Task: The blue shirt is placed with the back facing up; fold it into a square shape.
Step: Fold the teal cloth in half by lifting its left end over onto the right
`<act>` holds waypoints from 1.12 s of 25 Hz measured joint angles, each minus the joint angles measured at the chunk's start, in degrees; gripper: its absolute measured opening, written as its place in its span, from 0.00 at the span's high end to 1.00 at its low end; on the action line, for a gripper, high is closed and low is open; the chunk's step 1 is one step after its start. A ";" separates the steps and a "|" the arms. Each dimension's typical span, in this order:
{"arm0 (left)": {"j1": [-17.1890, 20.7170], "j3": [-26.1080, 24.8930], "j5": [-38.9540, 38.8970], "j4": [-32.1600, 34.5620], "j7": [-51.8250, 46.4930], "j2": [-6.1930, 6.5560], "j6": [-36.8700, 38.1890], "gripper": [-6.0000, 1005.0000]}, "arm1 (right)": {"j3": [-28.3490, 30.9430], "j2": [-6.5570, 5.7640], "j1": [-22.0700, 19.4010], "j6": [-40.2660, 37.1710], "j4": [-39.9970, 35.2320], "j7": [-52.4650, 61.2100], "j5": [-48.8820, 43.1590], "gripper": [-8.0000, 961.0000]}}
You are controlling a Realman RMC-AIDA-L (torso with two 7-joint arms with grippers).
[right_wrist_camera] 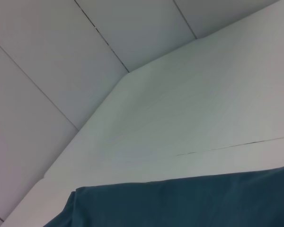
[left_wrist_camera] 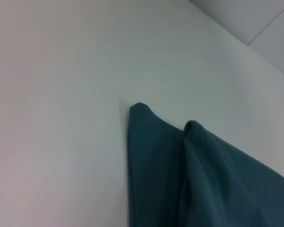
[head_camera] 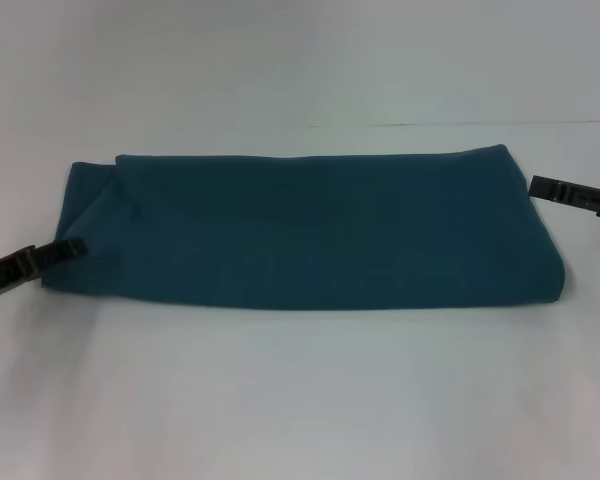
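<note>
The blue shirt point(head_camera: 310, 230) lies on the white table, folded into a long flat band that runs left to right. Its left end has a loose diagonal fold. My left gripper point(head_camera: 78, 246) comes in low from the left, and its tip is at the shirt's left edge, near the front corner. My right gripper point(head_camera: 534, 186) comes in from the right, with its tip just beside the shirt's right edge, near the back corner. The left wrist view shows two folded corners of the shirt point(left_wrist_camera: 180, 179). The right wrist view shows one edge of the shirt point(right_wrist_camera: 189, 203).
The white table point(head_camera: 300, 400) extends in front of and behind the shirt. A thin seam point(head_camera: 460, 124) crosses the table at the back right. Wall panels point(right_wrist_camera: 61, 56) stand beyond the table's far edge.
</note>
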 joint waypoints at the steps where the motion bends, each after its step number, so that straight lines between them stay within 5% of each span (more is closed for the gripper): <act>1: 0.15 -0.08 0.00 0.37 -0.03 0.02 0.02 0.13 | 0.00 0.00 0.00 0.03 0.00 0.00 0.00 0.19; 28: 1.24 -1.31 6.00 2.44 -1.38 0.45 5.97 0.13 | -0.31 -0.09 -0.09 -0.16 0.05 0.67 0.00 0.19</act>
